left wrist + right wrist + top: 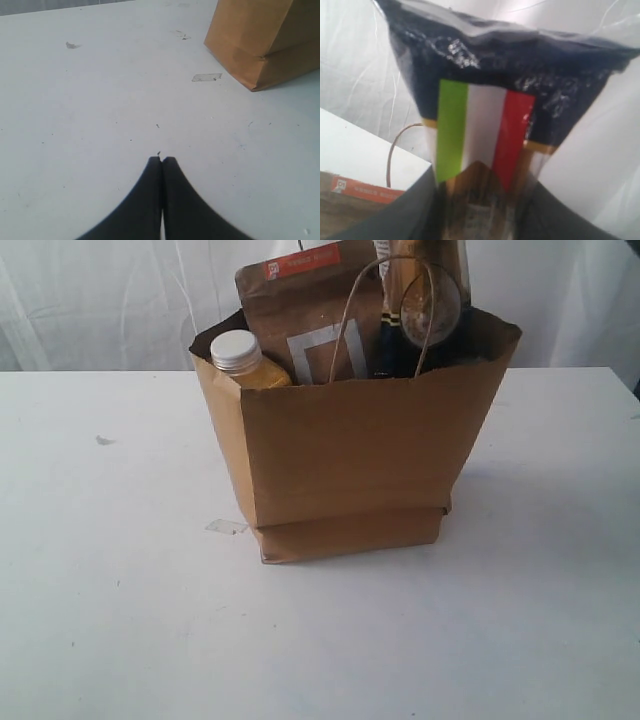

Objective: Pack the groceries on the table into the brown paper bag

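Brown paper bag (350, 450) stands mid-surface (120, 620), with the left tool (162, 161) closed and empty just beside it. Inside are the yellow white-capped bottle (245, 360), then the brown pouch (300, 310). Farthest back, the right tool (480, 200) grips the dark-blue spaghetti pack (485, 75), its lower end in the bag. This looks like the last item: lower it, then let go.

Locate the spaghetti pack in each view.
Exterior: spaghetti pack sticks out of the bag's top, right side.
Left wrist: not in it.
Right wrist: fills the picture, held in the right gripper.
Shared landmark: the bag; right wrist shows only its handle.
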Robot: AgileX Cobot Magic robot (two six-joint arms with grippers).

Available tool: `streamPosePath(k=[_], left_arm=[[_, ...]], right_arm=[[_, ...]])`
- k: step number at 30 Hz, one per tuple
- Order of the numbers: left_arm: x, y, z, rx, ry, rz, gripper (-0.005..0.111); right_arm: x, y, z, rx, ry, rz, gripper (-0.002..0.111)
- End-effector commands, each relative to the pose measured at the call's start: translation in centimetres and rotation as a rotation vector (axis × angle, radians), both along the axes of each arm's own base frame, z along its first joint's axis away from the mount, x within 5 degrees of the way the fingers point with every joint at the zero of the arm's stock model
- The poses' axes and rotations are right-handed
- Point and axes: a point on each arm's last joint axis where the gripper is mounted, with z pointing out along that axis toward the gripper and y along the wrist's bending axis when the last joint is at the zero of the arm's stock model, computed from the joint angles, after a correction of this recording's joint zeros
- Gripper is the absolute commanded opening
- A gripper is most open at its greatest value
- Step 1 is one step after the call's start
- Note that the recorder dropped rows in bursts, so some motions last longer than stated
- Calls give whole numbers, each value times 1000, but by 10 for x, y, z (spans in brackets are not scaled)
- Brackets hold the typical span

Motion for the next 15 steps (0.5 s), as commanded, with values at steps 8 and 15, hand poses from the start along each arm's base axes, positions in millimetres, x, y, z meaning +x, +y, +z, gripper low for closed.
streamPosePath(k=[8,15], left_arm=[[0,0,-1,-11,0,7,0],[0,0,-1,-9,-1,7,0]], right_arm=[[-2,-14,20,-43,-128,-60,0],[7,-15,19,8,-149,-58,0]])
